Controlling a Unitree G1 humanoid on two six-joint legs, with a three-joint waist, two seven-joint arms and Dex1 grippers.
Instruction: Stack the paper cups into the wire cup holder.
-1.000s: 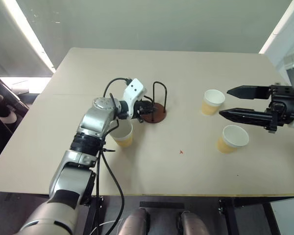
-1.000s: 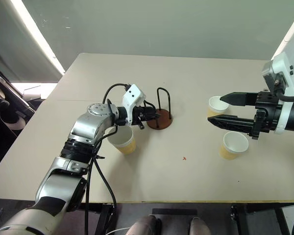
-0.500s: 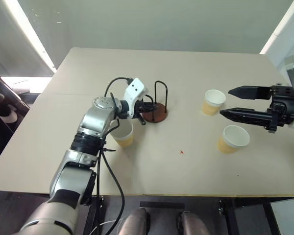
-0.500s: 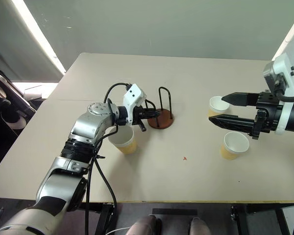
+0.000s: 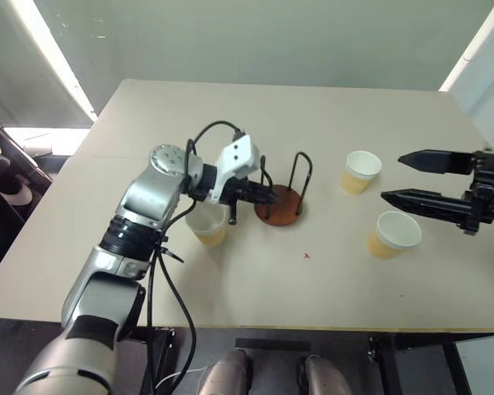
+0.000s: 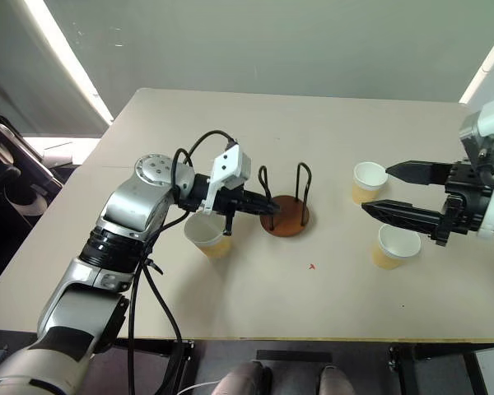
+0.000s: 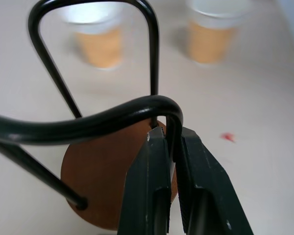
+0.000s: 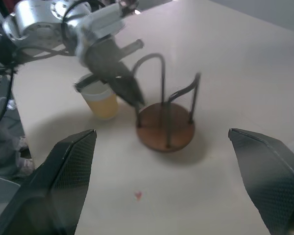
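The wire cup holder [image 5: 277,206], a reddish-brown disc with two black wire loops, stands near the middle of the table. My left gripper [image 7: 169,134] is shut on the top bend of one wire loop [image 7: 112,115]. One paper cup [image 5: 206,224] stands upright just under my left wrist, partly hidden by it. Two more paper cups [image 5: 361,171] [image 5: 392,234] stand upright on the right. My right gripper [image 5: 391,175] hovers open and level between those two, pointing toward the holder [image 8: 166,131], with nothing in it.
A small red mark [image 5: 305,255] lies on the beige table [image 5: 255,288] in front of the holder. The table's front edge runs well below the cups. Bare tabletop stretches behind the holder.
My left gripper has shut on a wire loop and dragged the holder to the right, toward the table's middle, turning it. The cups have not moved.
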